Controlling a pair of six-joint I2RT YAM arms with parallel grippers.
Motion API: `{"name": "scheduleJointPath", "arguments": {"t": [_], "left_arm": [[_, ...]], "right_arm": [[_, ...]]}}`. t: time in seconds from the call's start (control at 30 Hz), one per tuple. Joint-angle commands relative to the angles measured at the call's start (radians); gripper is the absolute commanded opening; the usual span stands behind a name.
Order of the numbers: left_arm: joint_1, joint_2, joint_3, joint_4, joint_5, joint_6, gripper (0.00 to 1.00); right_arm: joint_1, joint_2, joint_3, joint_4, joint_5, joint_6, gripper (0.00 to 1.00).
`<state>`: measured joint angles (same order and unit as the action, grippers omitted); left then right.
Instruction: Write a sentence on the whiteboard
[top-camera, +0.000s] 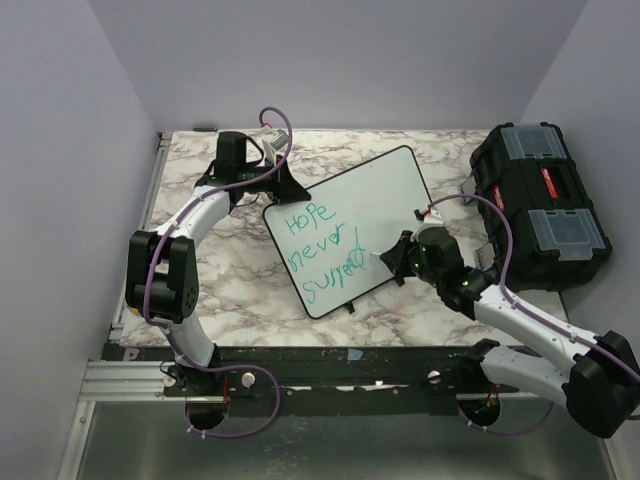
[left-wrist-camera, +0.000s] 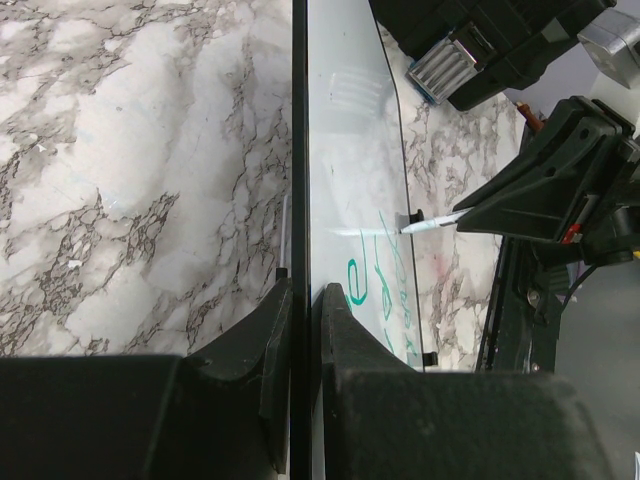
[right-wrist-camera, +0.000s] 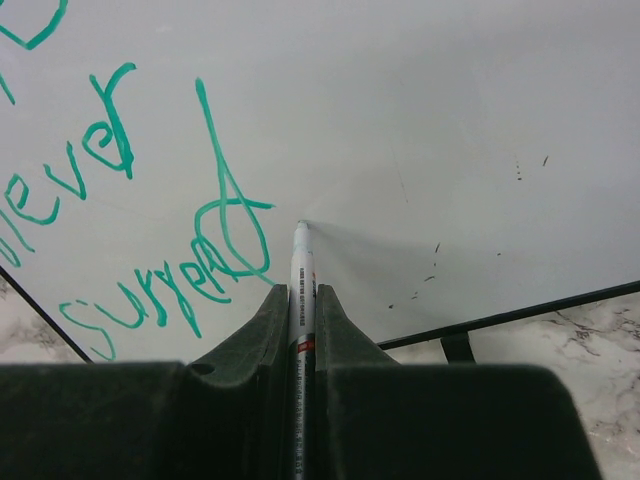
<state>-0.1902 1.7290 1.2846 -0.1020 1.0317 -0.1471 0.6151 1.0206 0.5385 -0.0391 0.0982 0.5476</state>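
Observation:
The whiteboard (top-camera: 390, 185) lies tilted on the marble table. The sentence (top-camera: 322, 250) is in green-teal stacked lines, the lowest ending "surrend". My left gripper (top-camera: 283, 195) is shut on the board's black frame at its far left edge, with the frame (left-wrist-camera: 299, 200) running between the pads. My right gripper (top-camera: 388, 260) is shut on a white marker (right-wrist-camera: 301, 270). Its tip rests on the whiteboard (right-wrist-camera: 430, 110) just right of the last letter of the sentence (right-wrist-camera: 215, 255). The left wrist view shows the marker (left-wrist-camera: 432, 224) meeting the whiteboard (left-wrist-camera: 345, 150).
A black toolbox (top-camera: 540, 205) with clear lid compartments stands at the right, close to the right arm's cable. Purple walls close in the table on three sides. A small black foot (right-wrist-camera: 455, 345) sticks out under the board's near edge.

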Motion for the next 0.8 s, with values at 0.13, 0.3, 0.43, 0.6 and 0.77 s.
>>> {"name": "scheduleJointPath", "arguments": {"t": [0.13,0.3,0.43,0.6,0.77], "left_arm": [[-0.008,0.007,0.016,0.072,-0.060,0.136,0.00],[-0.007,0.007,0.015,0.067,-0.063,0.138,0.00],[-0.008,0.007,0.015,0.067,-0.064,0.139,0.00],[-0.008,0.004,0.013,0.066,-0.065,0.139,0.00],[-0.007,0.006,0.015,0.062,-0.071,0.139,0.00]], "right_arm": [[0.000,0.049,0.030,0.074,-0.023,-0.005,0.01],[0.000,0.069,0.033,0.054,0.009,-0.003,0.01],[0.000,0.066,0.037,-0.002,0.082,0.006,0.00],[-0.001,0.055,0.047,-0.050,0.155,0.006,0.01],[0.000,0.072,0.071,-0.053,0.164,0.006,0.01]]}}
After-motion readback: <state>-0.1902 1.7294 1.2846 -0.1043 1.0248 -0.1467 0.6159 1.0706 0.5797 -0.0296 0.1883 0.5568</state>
